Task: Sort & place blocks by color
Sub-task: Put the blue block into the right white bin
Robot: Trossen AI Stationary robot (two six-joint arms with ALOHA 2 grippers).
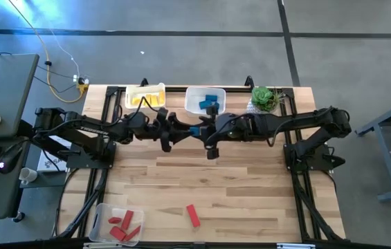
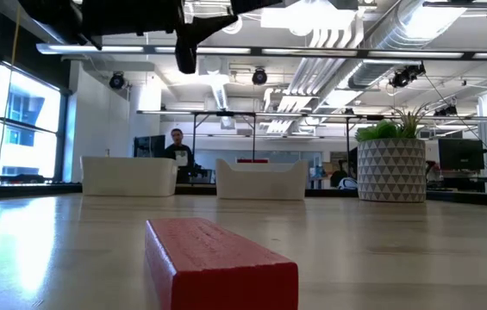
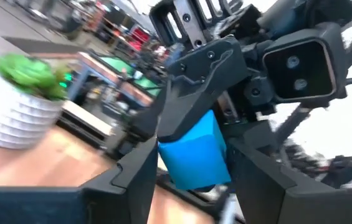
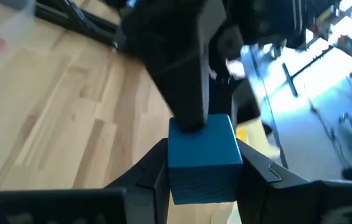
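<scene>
A blue block (image 1: 195, 130) hangs in the air over the far middle of the table, between my two grippers, which meet there tip to tip. My left gripper (image 1: 169, 133) comes from the table's left and my right gripper (image 1: 207, 133) from its right. Only the right one is shut on this block, which also shows in the left wrist view (image 3: 194, 155) and the right wrist view (image 4: 202, 155). A red bar (image 1: 192, 215) lies flat on the table near the front edge and fills the low view's foreground (image 2: 217, 258). My left gripper is part open around the blue block, coming level from the table's left. The block is lifted clear of the table. My right gripper pinches the same block by two opposite sides (image 4: 177, 163) between its two fingers, coming at a downward slant from the table's right. One left finger (image 4: 188, 93) lies on another face of the block.
At the far edge stand a white bin with yellow blocks (image 1: 145, 95), a white bin with blue blocks (image 1: 205, 101) and a potted plant (image 1: 265, 98). A bin with red blocks (image 1: 117, 225) stands at the near left corner. A person (image 2: 177, 146) shows in the room behind.
</scene>
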